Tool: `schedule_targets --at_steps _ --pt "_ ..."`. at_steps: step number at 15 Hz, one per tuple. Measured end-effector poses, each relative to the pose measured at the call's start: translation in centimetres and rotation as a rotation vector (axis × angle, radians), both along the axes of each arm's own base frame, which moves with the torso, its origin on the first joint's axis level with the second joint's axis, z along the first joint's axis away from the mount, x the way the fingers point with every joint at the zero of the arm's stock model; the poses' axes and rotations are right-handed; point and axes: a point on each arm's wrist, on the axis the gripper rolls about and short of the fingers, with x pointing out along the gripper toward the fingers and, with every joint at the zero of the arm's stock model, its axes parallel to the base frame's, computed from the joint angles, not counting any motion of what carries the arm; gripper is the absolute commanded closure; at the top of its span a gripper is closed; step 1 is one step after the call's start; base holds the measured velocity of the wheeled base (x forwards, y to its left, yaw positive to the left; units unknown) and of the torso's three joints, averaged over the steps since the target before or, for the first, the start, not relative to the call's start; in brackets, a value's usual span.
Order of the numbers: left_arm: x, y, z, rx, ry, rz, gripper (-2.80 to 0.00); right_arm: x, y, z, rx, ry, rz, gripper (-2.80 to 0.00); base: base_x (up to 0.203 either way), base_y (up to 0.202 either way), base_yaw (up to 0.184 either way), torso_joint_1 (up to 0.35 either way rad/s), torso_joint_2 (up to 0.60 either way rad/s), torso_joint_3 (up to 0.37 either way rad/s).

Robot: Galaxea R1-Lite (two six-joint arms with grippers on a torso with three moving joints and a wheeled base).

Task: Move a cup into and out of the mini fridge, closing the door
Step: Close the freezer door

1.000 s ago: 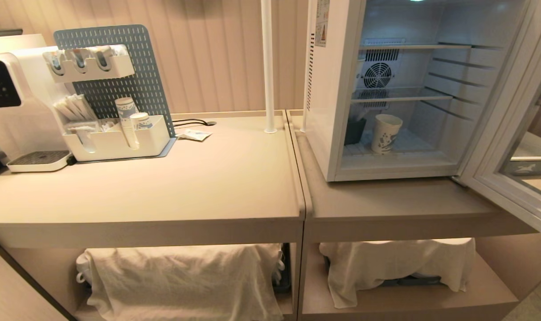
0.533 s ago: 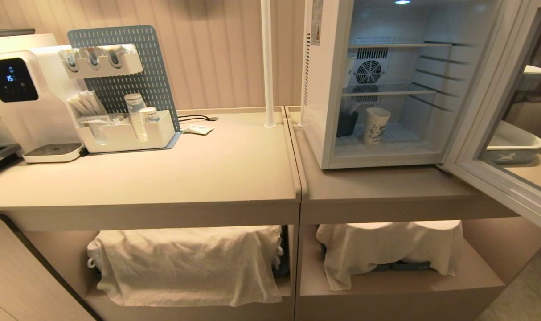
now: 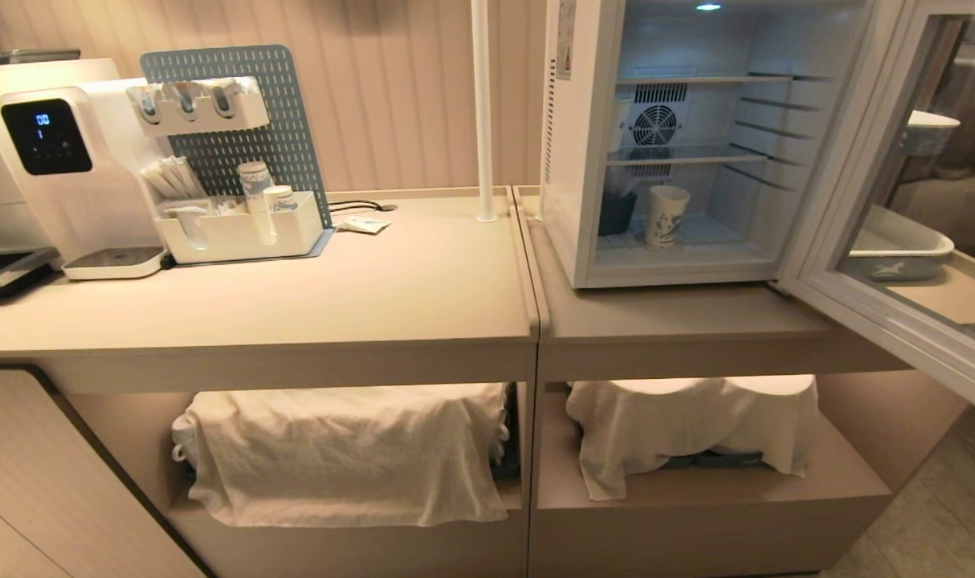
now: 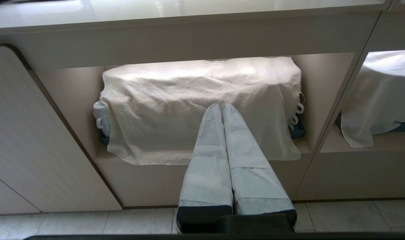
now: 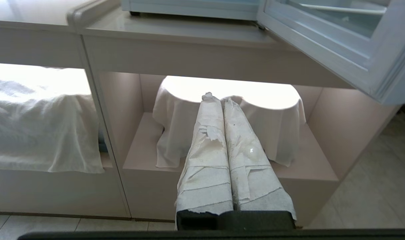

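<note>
A small white blue-printed paper cup is standing inside the boxy white mini fridge beside a dark, possibly plastic container, the glass door hanging open; the left gripper and right gripper are pressing closed, empty.

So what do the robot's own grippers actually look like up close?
Each has two long tapered fingers wrapped in white tape on a black base. The left gripper has smooth, neat wrapping; on the right gripper it is wrinkled, torn and frayed at the tips.
</note>
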Motion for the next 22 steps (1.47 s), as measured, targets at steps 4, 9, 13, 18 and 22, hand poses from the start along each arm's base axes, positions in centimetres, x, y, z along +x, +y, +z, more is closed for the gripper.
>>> schedule_targets --at_steps 4,9,13,18,22 --pt "0.0 -0.02 0.01 0.023 0.0 -0.003 0.0 0.0 0.0 0.0 0.0 0.0 0.002 0.0 -0.002 -0.141 -0.002 0.003 0.0 0.002" --pt "0.0 -0.01 0.01 0.02 0.0 -0.004 0.0 0.0 0.0 0.0 -0.001 0.0 0.002 0.0 0.0 -0.197 0.0 0.001 0.0 0.001" --pt "0.0 -0.01 0.01 0.019 0.0 -0.004 0.0 0.0 0.0 -0.01 -0.001 0.001 0.001 0.0 0.0 -0.195 0.0 0.005 0.0 0.003" --pt "0.0 -0.01 0.02 0.019 -0.001 -0.002 0.0 0.0 0.0 -0.01 -0.002 0.001 0.001 0.0 0.0 -0.192 -0.001 0.003 0.0 0.001" --pt "0.0 -0.01 0.02 0.02 -0.002 -0.002 0.0 0.0 0.0 0.0 -0.001 0.0 0.003 0.0 0.0 -0.194 0.001 0.003 0.0 0.004"
